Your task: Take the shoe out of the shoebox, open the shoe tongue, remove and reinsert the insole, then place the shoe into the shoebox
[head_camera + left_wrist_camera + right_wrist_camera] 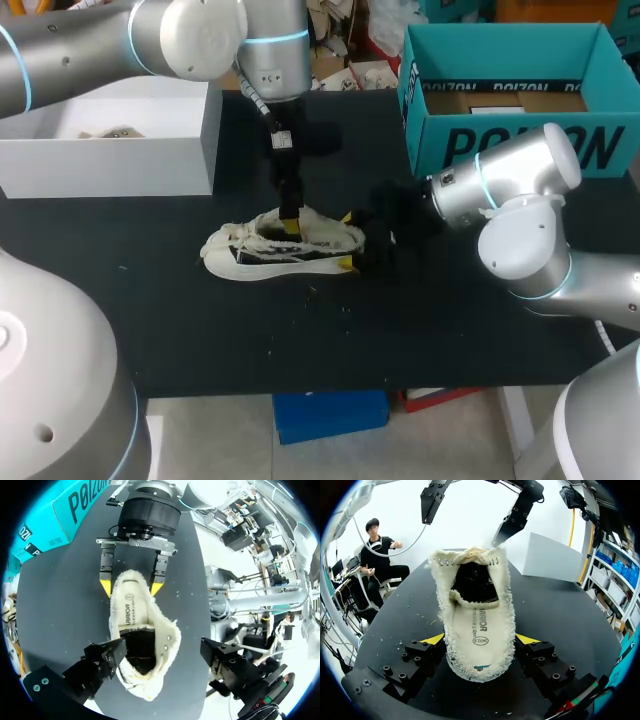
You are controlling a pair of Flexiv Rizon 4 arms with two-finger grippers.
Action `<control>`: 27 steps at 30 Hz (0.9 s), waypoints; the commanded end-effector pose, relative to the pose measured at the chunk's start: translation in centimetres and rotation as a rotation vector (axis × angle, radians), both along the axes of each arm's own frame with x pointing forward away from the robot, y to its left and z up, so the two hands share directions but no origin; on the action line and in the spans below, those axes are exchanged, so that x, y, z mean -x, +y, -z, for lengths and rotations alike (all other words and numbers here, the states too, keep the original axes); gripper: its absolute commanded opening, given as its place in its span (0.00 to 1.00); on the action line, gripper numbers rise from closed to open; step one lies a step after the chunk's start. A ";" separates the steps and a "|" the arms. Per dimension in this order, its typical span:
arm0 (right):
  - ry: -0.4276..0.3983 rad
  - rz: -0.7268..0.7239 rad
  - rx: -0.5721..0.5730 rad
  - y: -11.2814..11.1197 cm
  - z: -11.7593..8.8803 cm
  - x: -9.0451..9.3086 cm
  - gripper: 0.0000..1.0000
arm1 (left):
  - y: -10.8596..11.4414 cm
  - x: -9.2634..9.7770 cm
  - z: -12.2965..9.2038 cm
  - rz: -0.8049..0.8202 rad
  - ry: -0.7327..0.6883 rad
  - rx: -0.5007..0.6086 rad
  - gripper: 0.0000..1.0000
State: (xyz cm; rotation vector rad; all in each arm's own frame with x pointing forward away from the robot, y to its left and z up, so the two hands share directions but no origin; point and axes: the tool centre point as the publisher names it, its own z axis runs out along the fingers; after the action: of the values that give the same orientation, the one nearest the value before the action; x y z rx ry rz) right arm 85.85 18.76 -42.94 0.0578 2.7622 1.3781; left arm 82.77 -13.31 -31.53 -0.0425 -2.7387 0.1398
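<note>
Nearest you, the black table (200, 330) carried a few pale crumbs just in front of the shoe (283, 248). The shoe stood on its sole near the middle of the table, out of its box, with the toe pointing to your left and the heel to your right. It was cream with a fleecy collar and dark side panels. Its mouth gaped wide, and the insole (480, 627) lay flat inside it, printed face up.

Your right gripper (480, 639) came in low from the right and had the heel. Both yellow tips pressed the fleece from opposite sides, so the jaws were parted only by the heel's width and gripped the shoe.

Your left gripper (163, 647) hung down at a slant over the front of the shoe's opening with its jaws spread wide and holding nothing. One finger (107, 657) lay against the edge of the opening — the other stood off to the side, apart from the shoe.

Farther back on your left sat a white box (150, 140) with its open top up. At the far right stood the teal shoebox (520, 140) — lid off, well apart from the shoe, with only cardboard showing inside.
</note>
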 end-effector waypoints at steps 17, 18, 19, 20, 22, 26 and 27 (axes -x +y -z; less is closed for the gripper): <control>0.000 0.001 0.003 0.1 0.3 -0.2 0.00 | -1.1 0.0 -0.7 -0.824 0.028 -0.026 1.00; 0.000 0.001 0.003 0.1 0.3 -0.2 0.00 | -1.1 0.0 -0.7 -0.824 0.028 -0.026 1.00; 0.000 0.001 0.003 0.1 0.3 -0.2 0.00 | -1.1 0.0 -0.7 -0.824 0.028 -0.026 1.00; 0.000 0.001 0.003 0.1 0.3 -0.2 0.00 | -1.1 0.0 -0.7 -0.824 0.028 -0.026 1.00; 0.000 0.001 0.003 0.1 0.3 -0.2 0.00 | -1.1 0.0 -0.7 -0.824 0.028 -0.026 1.00; 0.000 0.001 0.003 0.1 0.3 -0.2 0.00 | -1.1 0.0 -0.7 -0.824 0.028 -0.026 1.00; 0.000 0.001 0.003 0.1 0.3 -0.2 0.00 | -1.1 0.0 -0.7 -0.824 0.028 -0.026 1.00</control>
State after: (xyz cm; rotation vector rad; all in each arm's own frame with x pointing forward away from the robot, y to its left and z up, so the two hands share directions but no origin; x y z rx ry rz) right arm 85.85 18.76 -42.94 0.0578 2.7622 1.3781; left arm 83.24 -14.69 -30.77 1.0650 -2.5458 0.2784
